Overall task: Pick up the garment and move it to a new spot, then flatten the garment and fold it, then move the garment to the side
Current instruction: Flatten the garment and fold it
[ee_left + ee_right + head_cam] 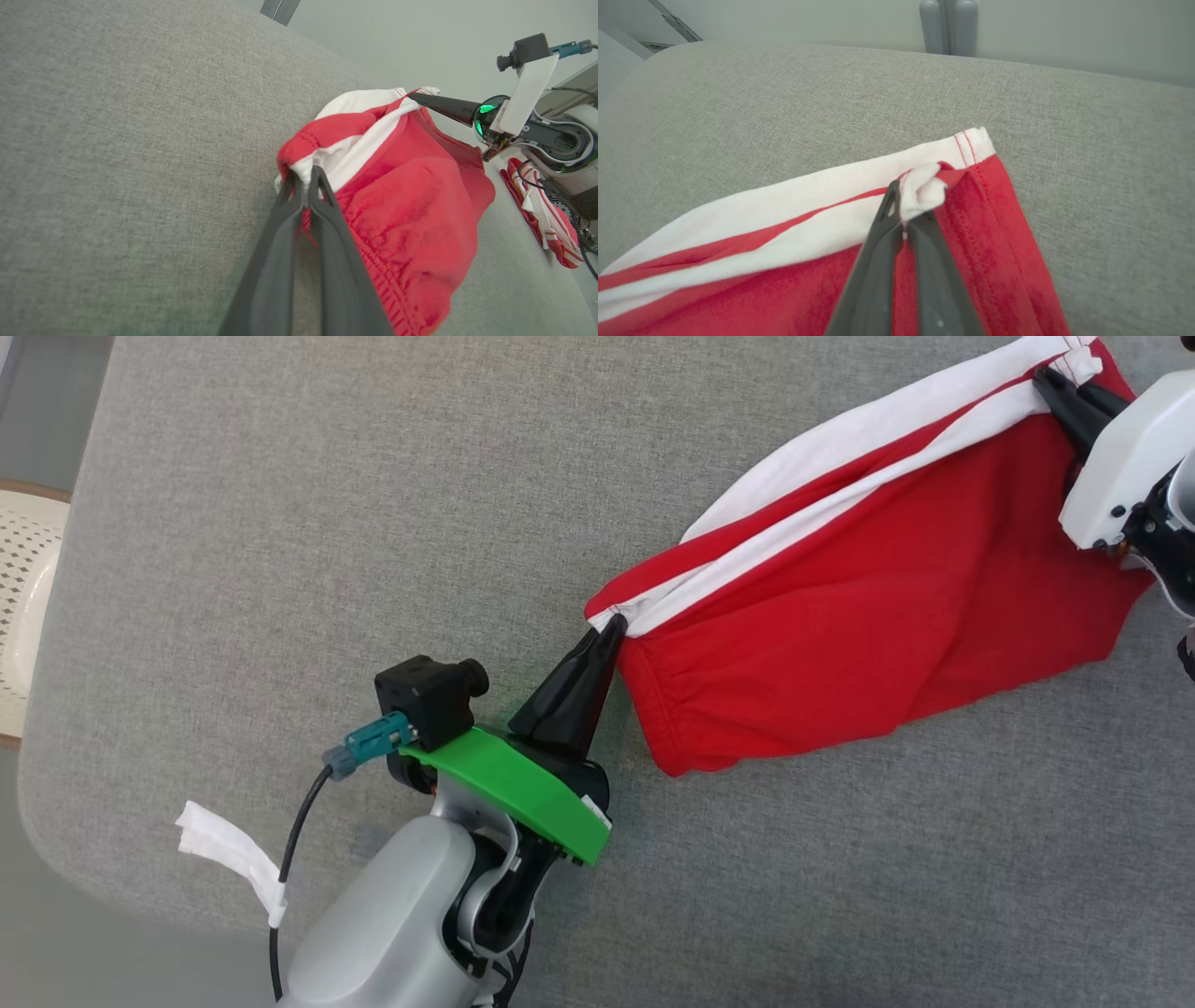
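Note:
The garment (pixel 868 597) is red cloth with white stripes, stretched across the right half of the grey padded surface (pixel 327 523). My left gripper (pixel 611 627) is shut on its far-left corner, at the white stripe's end. My right gripper (pixel 1050 381) is shut on the far-right corner, also at the white stripe. In the left wrist view the left gripper (pixel 304 176) pinches bunched red and white cloth of the garment (pixel 411 196). The right wrist view has the right gripper (pixel 903 198) pinching a folded white hem of the garment (pixel 738 242).
The grey padded surface has a rounded edge at the left and free room left of the garment. A pale perforated seat (pixel 23 597) stands beyond that edge. In the left wrist view another red and white striped cloth (pixel 542 214) lies at the right near my right arm.

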You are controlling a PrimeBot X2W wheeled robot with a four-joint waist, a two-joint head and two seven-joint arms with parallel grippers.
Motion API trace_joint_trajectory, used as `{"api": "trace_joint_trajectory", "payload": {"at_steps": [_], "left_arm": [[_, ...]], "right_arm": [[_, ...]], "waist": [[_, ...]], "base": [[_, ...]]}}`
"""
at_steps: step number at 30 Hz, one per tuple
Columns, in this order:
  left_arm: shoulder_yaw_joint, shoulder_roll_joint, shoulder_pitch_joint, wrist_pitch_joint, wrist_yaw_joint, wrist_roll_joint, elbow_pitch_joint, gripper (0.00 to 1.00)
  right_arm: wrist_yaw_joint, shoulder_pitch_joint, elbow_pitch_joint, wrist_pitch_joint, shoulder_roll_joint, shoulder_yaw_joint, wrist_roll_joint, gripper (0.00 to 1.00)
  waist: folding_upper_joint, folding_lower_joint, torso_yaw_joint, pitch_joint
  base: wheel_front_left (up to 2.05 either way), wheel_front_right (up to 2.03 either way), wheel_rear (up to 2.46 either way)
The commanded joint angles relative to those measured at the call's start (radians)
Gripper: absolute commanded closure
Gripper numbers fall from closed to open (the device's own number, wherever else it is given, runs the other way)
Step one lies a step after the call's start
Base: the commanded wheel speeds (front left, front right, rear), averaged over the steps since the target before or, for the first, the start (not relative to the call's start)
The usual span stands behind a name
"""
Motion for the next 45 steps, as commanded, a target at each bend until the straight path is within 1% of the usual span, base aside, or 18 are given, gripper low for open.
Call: {"api": "trace_joint_trajectory", "payload": {"at_steps": [1, 2, 3, 4, 5, 6, 16, 19, 21, 23, 26, 28, 30, 33, 34, 37, 40, 45], "left_arm": [[0.008, -0.002, -0.023, -0.004, -0.005, -0.002, 0.004, 1.0], [0.01, -0.003, -0.026, -0.006, -0.004, -0.004, 0.007, 0.95], [0.011, -0.005, -0.028, -0.009, -0.002, -0.005, 0.008, 0.78], [0.012, -0.008, -0.032, -0.013, -0.001, -0.005, 0.01, 0.65], [0.011, -0.011, -0.035, -0.014, -0.002, -0.005, 0.01, 0.47], [0.01, -0.013, -0.038, -0.016, -0.003, -0.006, 0.012, 0.0], [0.018, -0.018, -0.056, -0.026, 0.017, -0.007, 0.033, 0.0], [0.029, -0.01, -0.05, -0.043, 0.031, 0.005, 0.028, 0.0], [0.04, -0.001, -0.043, -0.061, 0.049, 0.023, 0.021, 0.0], [0.05, 0.011, -0.032, -0.082, 0.072, 0.05, 0.014, 0.0], [0.073, 0.041, -0.001, -0.109, 0.119, 0.126, -0.01, 0.0], [0.099, 0.048, 0.033, -0.119, 0.145, 0.17, -0.037, 0.0], [0.132, 0.055, 0.069, -0.124, 0.165, 0.232, -0.082, 0.0], [0.183, 0.041, 0.145, -0.122, 0.174, 0.316, -0.154, 0.0], [0.2, 0.032, 0.166, -0.122, 0.171, 0.347, -0.18, 0.0], [0.228, -0.001, 0.215, -0.122, 0.14, 0.408, -0.226, 0.0], [0.236, -0.033, 0.235, -0.122, 0.103, 0.439, -0.239, 0.0], [0.248, -0.068, 0.232, -0.122, 0.057, 0.469, -0.228, 0.0]], "right_arm": [[0.0, -0.019, 0.008, 0.008, -0.005, -0.006, -0.011, 1.0], [0.0, -0.03, 0.015, 0.014, -0.004, -0.011, -0.019, 1.0], [0.0, -0.036, 0.018, 0.016, -0.002, -0.013, -0.023, 0.91], [0.0, -0.043, 0.023, 0.024, 0.001, -0.014, -0.029, 0.77], [0.0, -0.049, 0.022, 0.024, 0.004, -0.014, -0.031, 0.55], [0.0, -0.059, 0.02, 0.015, 0.005, -0.02, -0.036, 0.0], [0.0, -0.09, 0.038, -0.052, 0.035, -0.046, -0.089, 0.0], [0.0, -0.082, 0.023, -0.075, 0.032, -0.04, -0.087, 0.0], [0.0, -0.067, 0.002, -0.097, 0.014, -0.027, -0.1, 0.0], [0.0, -0.046, -0.022, -0.13, -0.008, -0.011, -0.12, 0.0], [0.0, -0.001, -0.06, -0.183, -0.052, 0.029, -0.192, 0.0], [0.0, 0.042, -0.067, -0.203, -0.063, 0.044, -0.233, 0.0], [0.0, 0.085, -0.068, -0.194, -0.061, 0.051, -0.248, 0.0], [0.0, 0.118, -0.072, -0.139, -0.073, 0.06, -0.267, 0.0], [0.0, 0.122, -0.073, -0.115, -0.078, 0.06, -0.274, 0.0], [0.0, 0.101, -0.078, -0.043, -0.087, 0.052, -0.279, 0.0], [0.0, 0.067, -0.071, 0.03, -0.116, 0.063, -0.288, 0.0], [0.0, 0.015, -0.043, 0.124, -0.125, 0.074, -0.272, 0.0]], "waist": [[0.0, 0.0, 0.008, 0.008], [0.0, 0.0, 0.009, 0.011], [0.0, 0.0, 0.01, 0.013], [0.0, 0.0, 0.012, 0.015], [0.0, 0.0, 0.013, 0.016], [0.0, 0.0, 0.014, 0.018], [0.0, 0.0, 0.001, 0.016], [0.0, 0.0, -0.008, 0.009], [0.0, 0.0, -0.012, 0.0], [0.0, 0.0, -0.019, -0.014], [0.0, 0.0, -0.039, -0.042], [0.0, 0.0, -0.054, -0.066], [0.0, 0.0, -0.065, -0.086], [0.0, 0.0, -0.073, -0.091], [0.0, 0.0, -0.07, -0.086], [0.0, 0.0, -0.05, -0.051], [0.0, 0.0, -0.023, -0.006], [0.0, 0.0, 0.023, 0.053]], "base": [[0.0, 0.0, 0.0], [0.0, 0.0, 0.0], [0.0, 0.0, 0.0], [0.0, 0.0, 0.0], [0.0, 0.0, 0.0], [0.0, 0.0, 0.0], [0.0, 0.0, 0.0], [0.0, 0.0, 0.0], [0.0, 0.0, 0.0], [0.0, 0.0, 0.0], [0.0, 0.0, 0.0], [0.0, 0.0, 0.0], [0.0, 0.0, 0.0], [0.0, 0.0, 0.0], [0.0, 0.0, 0.0], [0.0, 0.0, 0.0], [0.0, 0.0, 0.0], [0.0, 0.0, 0.0]]}}
